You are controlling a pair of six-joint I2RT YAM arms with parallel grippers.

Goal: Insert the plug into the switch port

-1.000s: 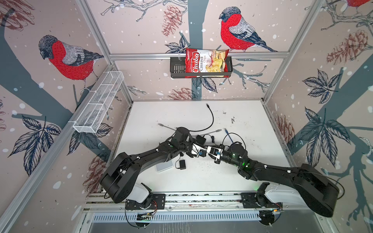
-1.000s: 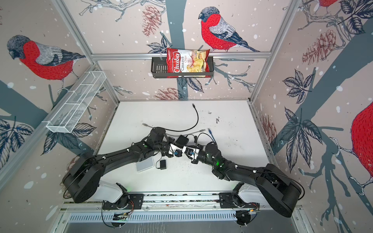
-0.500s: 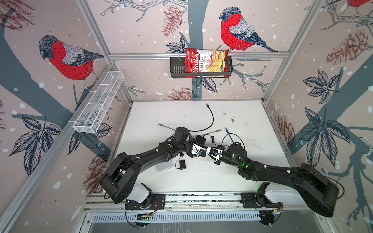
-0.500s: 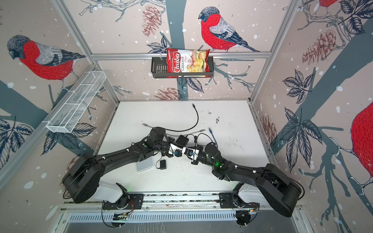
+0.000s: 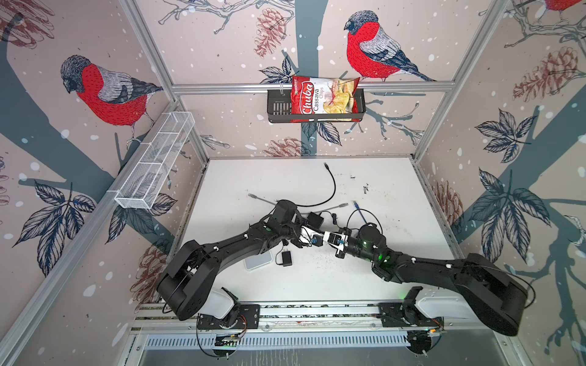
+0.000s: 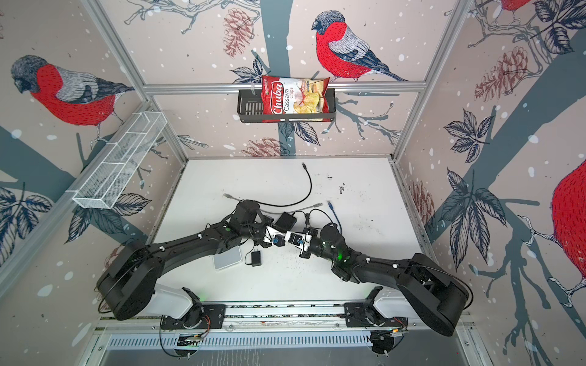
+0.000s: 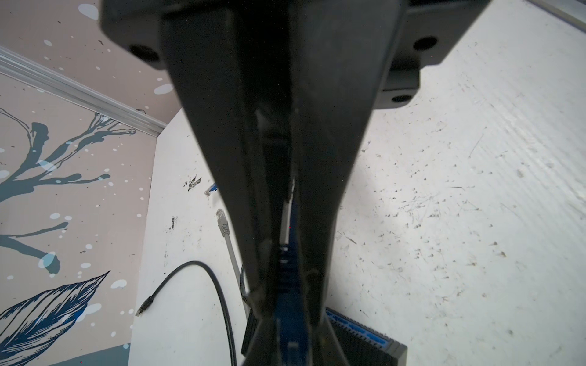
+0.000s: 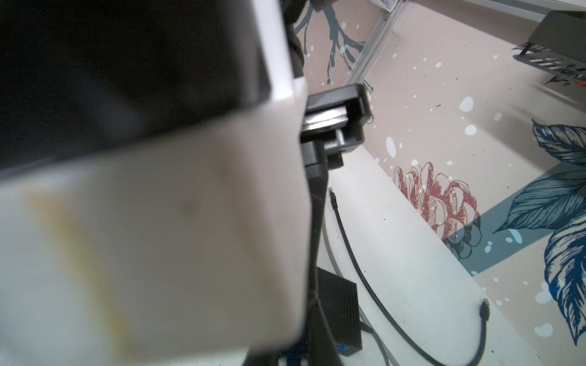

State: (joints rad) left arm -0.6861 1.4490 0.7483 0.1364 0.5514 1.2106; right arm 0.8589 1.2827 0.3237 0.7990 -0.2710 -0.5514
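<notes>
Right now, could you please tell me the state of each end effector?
Left end effector: closed on the blue cable.
Right end effector: closed on something; its wrist view is partly blocked.

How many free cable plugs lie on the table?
4: black plug near the back wall; grey plug beyond the left arm; second grey plug beside blue plug; arms may hide more.
</notes>
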